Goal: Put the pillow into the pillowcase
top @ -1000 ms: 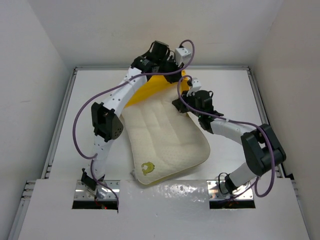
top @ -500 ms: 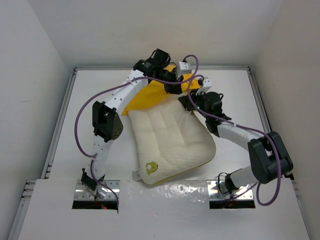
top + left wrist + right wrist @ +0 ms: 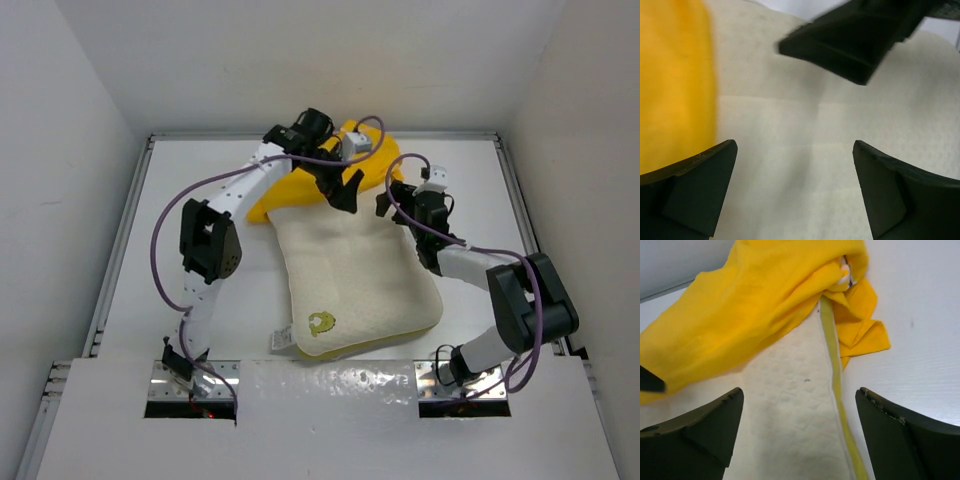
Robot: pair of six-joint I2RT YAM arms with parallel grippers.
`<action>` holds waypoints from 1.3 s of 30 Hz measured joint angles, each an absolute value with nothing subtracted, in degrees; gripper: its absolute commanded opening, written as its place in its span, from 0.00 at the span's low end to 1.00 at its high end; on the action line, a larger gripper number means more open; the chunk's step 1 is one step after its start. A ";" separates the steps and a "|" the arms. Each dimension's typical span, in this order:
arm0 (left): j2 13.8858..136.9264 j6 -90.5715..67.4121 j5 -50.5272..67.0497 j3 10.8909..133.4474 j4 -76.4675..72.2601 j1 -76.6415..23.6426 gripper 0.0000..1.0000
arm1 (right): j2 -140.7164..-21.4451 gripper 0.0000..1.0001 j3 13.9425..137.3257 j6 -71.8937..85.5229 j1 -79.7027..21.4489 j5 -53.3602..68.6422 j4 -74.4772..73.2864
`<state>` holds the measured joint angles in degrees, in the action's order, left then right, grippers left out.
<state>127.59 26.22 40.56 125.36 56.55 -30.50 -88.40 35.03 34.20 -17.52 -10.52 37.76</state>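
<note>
We are seeing the task at an early stage. The pillow (image 3: 355, 290) is lying flat in the middle of the table (image 3: 480, 200), logo corner toward the arm bases. Most of its quilted face is showing bare. The pillowcase (image 3: 300, 180) is bunching over the pillow's far end only, and we cannot tell whether that end is sitting inside the opening or merely under loose cloth. By our judgement, nearly all of the sleeving is remaining to be done.

The left gripper (image 3: 795, 150) is hovering over the pillow's far end, fingers spread wide and gripping nothing, with the yellow cloth just beside one finger. The right gripper (image 3: 799, 400) is hanging over the pillow's far right corner, likewise wide open and empty, looking along the yellow edge band (image 3: 832, 365) toward the crumpled fabric.

We are noting little else around the pillow: purple cables (image 3: 165, 230) are looping off both arms. The crumpled folds beyond the pillow's far right corner are hiding the case's mouth, which we are judging the main obstacle.
</note>
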 measured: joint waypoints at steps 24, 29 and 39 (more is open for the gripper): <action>106.43 21.08 19.03 73.30 32.29 -0.38 0.83 | -110.39 0.95 87.74 20.78 -46.70 -11.77 -10.26; 111.00 18.76 21.76 77.34 27.57 -0.73 0.82 | -117.10 0.97 87.53 25.15 -48.82 -14.11 -15.73; 117.32 13.74 25.34 79.46 22.70 -2.59 0.46 | -120.07 0.61 86.98 29.50 -49.12 -18.65 -16.53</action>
<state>117.32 13.74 25.34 79.46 22.70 -2.59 -120.07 86.98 29.50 -49.12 -18.65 -16.53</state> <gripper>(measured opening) 0.606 0.803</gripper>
